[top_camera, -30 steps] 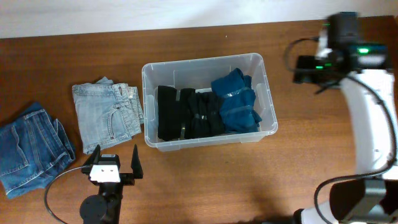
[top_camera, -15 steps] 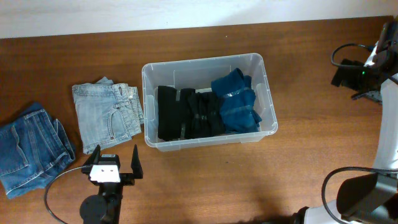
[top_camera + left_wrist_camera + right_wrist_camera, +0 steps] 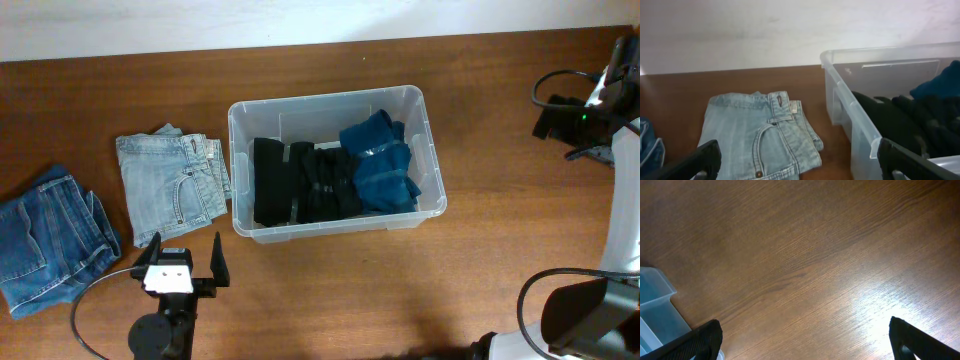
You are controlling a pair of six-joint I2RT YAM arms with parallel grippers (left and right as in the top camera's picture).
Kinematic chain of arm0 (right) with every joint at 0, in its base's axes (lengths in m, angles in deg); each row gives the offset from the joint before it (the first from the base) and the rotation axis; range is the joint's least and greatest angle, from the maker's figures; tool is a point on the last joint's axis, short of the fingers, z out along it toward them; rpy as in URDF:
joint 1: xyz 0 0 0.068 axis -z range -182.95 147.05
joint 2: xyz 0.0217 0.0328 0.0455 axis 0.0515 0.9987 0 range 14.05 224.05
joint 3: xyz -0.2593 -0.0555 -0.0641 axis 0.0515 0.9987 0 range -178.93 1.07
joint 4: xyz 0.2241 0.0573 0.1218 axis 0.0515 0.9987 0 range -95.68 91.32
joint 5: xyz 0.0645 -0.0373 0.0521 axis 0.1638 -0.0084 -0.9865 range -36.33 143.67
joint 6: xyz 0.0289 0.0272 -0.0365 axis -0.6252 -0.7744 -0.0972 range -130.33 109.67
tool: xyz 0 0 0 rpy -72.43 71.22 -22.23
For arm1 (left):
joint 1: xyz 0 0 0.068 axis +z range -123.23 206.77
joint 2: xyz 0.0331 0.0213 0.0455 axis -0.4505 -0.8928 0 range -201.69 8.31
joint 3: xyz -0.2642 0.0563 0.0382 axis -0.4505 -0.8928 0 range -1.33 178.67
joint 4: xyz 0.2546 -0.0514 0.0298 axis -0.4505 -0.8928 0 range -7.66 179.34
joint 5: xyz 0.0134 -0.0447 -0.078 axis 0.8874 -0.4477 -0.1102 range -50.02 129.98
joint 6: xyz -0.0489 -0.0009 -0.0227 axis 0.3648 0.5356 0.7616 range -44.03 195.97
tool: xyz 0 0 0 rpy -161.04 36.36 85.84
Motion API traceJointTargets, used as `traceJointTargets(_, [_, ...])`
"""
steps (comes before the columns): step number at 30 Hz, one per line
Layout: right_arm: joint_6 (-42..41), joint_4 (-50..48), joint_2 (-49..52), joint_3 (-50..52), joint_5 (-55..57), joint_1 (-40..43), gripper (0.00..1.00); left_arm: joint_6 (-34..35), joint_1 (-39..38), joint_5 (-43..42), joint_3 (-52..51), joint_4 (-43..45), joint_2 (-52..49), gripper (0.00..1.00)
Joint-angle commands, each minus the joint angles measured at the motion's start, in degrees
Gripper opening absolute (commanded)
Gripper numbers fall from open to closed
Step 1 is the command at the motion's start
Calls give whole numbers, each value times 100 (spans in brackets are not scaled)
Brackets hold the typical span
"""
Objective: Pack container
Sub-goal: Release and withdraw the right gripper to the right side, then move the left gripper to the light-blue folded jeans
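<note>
The clear plastic container (image 3: 431, 150) stands at the table's middle, holding folded black clothes (image 3: 300, 182) and a blue garment (image 3: 380, 160). In the left wrist view its near corner (image 3: 840, 85) is on the right. Folded light-blue jeans (image 3: 170, 180) lie left of it and also show in the left wrist view (image 3: 760, 135). Darker blue jeans (image 3: 45, 240) lie at the far left. My left gripper (image 3: 185, 255) is open and empty in front of the light jeans. My right gripper (image 3: 802, 340) is open and empty over bare wood, right of the container; the overhead view hides its fingers.
The wooden table (image 3: 330, 290) ends at a pale wall along the back edge (image 3: 300, 20). The right arm's white links (image 3: 625, 220) rise along the right edge. A black cable (image 3: 85, 300) loops by the left arm.
The right arm swung right, away from the container, between one second and half a second ago, then stayed still. The left arm has not moved.
</note>
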Motion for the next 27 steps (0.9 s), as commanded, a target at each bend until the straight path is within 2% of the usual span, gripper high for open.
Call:
traceJointTargets(1, [-44, 4, 0, -57, 11, 20, 99, -85, 35, -4, -46, 90, 33, 99])
traceJointTargets(5, [-44, 2, 0, -57, 9, 20, 99, -76, 35, -647, 79, 214, 33, 100])
traceJointTargets(9, [-44, 4, 0, -57, 9, 20, 99, 70, 35, -660, 605, -562, -114, 99])
traceJointTargets(13, [-44, 4, 0, -57, 9, 20, 99, 68, 37, -507, 1523, -1169, -774, 100])
traceJointTargets(17, [-44, 2, 0, -57, 11, 20, 99, 59, 37, -509, 2876, -1705, -2120, 99])
traceJointTargets(21, [-44, 2, 0, -57, 9, 20, 98, -664, 37, -514, 5206, -3233, -4448, 100])
traceJointTargets(22, [-44, 4, 0, -57, 9, 20, 99, -737, 35, -509, 6194, -3998, -5302, 99])
traceJointTargets(27, [-44, 2, 0, -57, 11, 20, 99, -734, 35, -492, 8229, -5300, -6948, 100])
